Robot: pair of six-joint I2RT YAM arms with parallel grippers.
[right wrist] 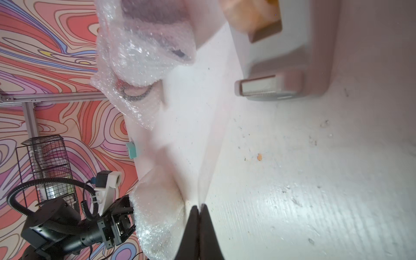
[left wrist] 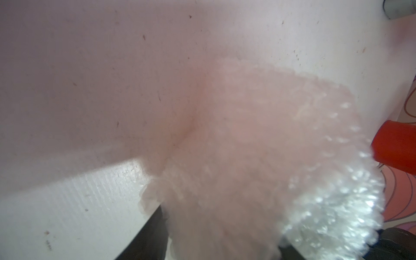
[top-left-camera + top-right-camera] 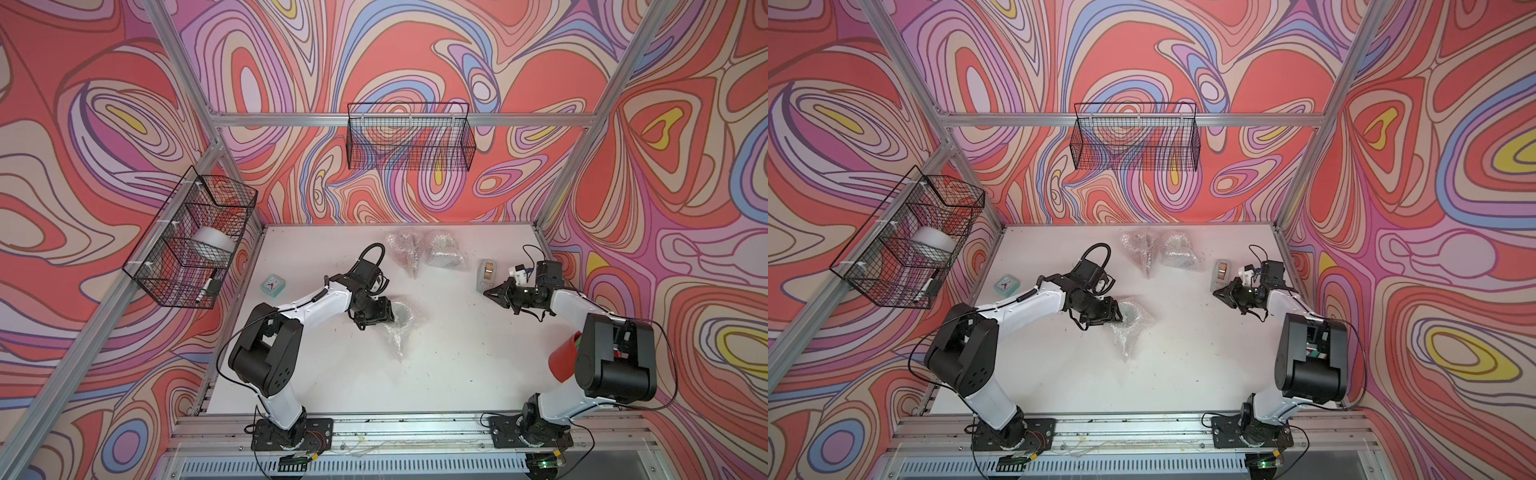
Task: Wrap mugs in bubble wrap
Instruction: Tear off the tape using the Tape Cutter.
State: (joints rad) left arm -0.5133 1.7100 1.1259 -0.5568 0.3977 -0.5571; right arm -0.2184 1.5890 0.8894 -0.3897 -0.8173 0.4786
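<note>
Overhead look, in both top views, at a white tabletop (image 3: 457, 365) ringed by walls of swirling red, pink and lilac. At centre left of the frame, fixed to the side wall, a black wire basket (image 3: 166, 291) split into compartments: in the middle one a white roll (image 3: 212, 245), in the lowest a tilted black-and-white marker pen (image 3: 208, 286). At upper centre, on the back wall, a long black wire basket (image 3: 409, 141). At lower right, half hidden behind the right arm, a red cylindrical container (image 3: 563, 361) with coloured tips at its mouth, too small to identify. Near the table's centre, a crumpled bundle of clear bubble wrap (image 3: 401, 332) with a pale grey hollow inside. At its edge the left gripper (image 3: 1120, 318), fingers set apart and clamped on the wrap. Toward the back of the table, side by side, a red-tinted bubble-wrap parcel (image 3: 405, 251) with a red mug (image 3: 411, 257) showing through, and a silvery bubble-wrap parcel (image 3: 444, 251) around a lavender-grey mug (image 1: 155, 15), plainest in the right wrist view. Right of those, a grey tape dispenser (image 3: 486, 274). Just beside it the right gripper (image 3: 487, 293), fingers pressed together. At the table's left edge, a small mint-green square clock (image 3: 272, 285).
</note>
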